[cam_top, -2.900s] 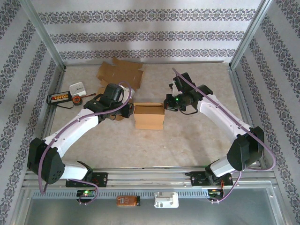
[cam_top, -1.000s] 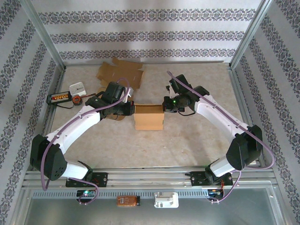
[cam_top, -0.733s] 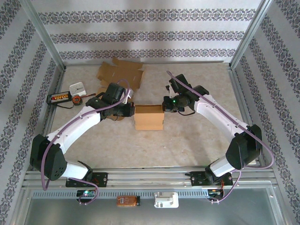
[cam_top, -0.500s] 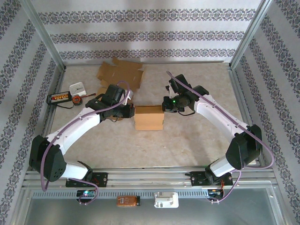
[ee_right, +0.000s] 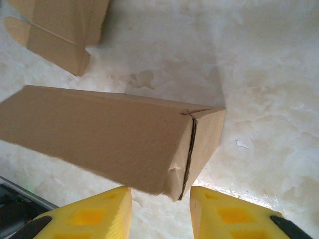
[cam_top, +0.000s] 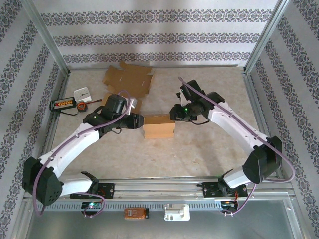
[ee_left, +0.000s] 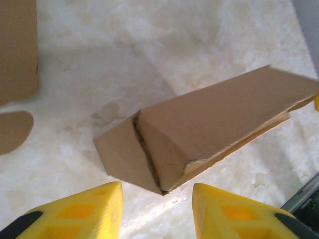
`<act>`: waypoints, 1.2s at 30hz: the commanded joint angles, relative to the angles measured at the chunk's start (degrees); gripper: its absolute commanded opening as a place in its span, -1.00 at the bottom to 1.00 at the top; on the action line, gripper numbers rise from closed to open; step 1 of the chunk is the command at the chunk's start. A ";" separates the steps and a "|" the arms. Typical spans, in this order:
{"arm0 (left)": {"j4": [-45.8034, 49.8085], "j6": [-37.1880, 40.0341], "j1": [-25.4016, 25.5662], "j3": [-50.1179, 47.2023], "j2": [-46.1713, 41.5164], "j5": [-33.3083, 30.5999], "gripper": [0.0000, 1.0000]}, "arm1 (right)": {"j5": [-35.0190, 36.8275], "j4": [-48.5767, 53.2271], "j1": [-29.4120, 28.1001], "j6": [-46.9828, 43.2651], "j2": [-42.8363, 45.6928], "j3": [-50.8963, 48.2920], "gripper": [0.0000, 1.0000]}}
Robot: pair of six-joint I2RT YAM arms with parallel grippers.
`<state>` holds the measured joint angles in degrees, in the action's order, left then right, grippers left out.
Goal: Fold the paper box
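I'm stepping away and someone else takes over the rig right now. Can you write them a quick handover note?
Left jaws: open, empty, at the box's left end.
Right jaws: open, empty, at its right end.
Box: mid-table, between both arms. Flat cardboard lies behind it.
Done: box looks folded, both ends closed.
Left: one long edge seems to gape slightly in the left wrist view. Check it and press if needed.

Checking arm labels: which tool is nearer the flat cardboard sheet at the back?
Left. The left tool sits just in front of the flat cardboard sheet, at the left end of the box; the right tool is at the box's right end, farther away.
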<state>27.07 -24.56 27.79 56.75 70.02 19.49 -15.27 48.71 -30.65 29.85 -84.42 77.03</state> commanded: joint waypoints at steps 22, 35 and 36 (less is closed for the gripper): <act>-11.22 -16.05 0.60 -3.57 2.57 1.74 -0.60 | 5.95 0.90 -2.52 -0.37 -2.15 0.54 -0.60; -14.07 -17.44 0.60 -13.07 2.62 1.75 -0.67 | 11.56 1.38 -3.53 -3.65 -3.19 -4.03 -0.61; -13.78 -17.27 0.63 -12.63 2.58 1.86 -0.67 | 11.02 1.84 -3.46 -3.74 -3.25 -3.18 -0.59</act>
<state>9.85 -41.08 27.79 46.70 71.26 22.46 -7.07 47.40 -33.91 27.88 -86.11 74.24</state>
